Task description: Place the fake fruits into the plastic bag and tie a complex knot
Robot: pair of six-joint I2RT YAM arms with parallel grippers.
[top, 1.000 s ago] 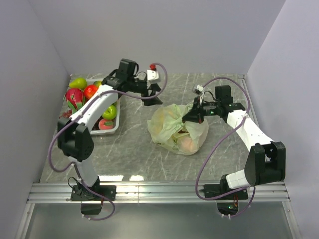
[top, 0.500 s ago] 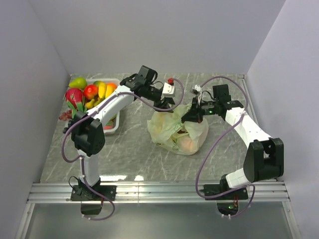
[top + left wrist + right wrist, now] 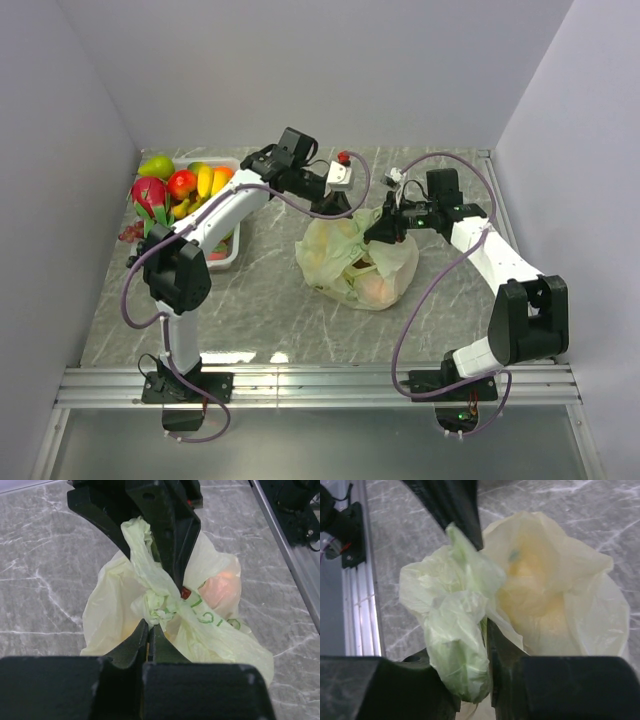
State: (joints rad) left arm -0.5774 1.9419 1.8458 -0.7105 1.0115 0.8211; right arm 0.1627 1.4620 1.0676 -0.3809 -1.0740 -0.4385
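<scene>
1. left wrist view: the left end effector (image 3: 149, 630) is seen pressed together on the bunched film at the neck of the plastic bag (image 3: 107, 620), right at the knot (image 3: 157, 607).
2. the plastic bag is set on the counter (image 3: 260, 300) between the two arms. its neck lies directly ahead of the left end effector and just under the right end effector (image 3: 465, 652).
3. a handle strip (image 3: 137, 540) is drawn from the knot into the right end effector. its long axis runs from one end effector to the other, so a tightening pull is judged to go along that line, outward.
4. a wad of that handle is lodged between the right fingers, which are set slightly apart. whether it is pinched or let loose cannot be told.
5. a peach-coloured fruit (image 3: 220, 587) is glimpsed through the film. other fruits (image 3: 185, 185) are left in the tray (image 3: 215, 265), well apart to the left.
6. both sets of fingertips are covered by plastic, the turns of the knot cannot be counted, and the tray is partly hidden by the left arm.
</scene>
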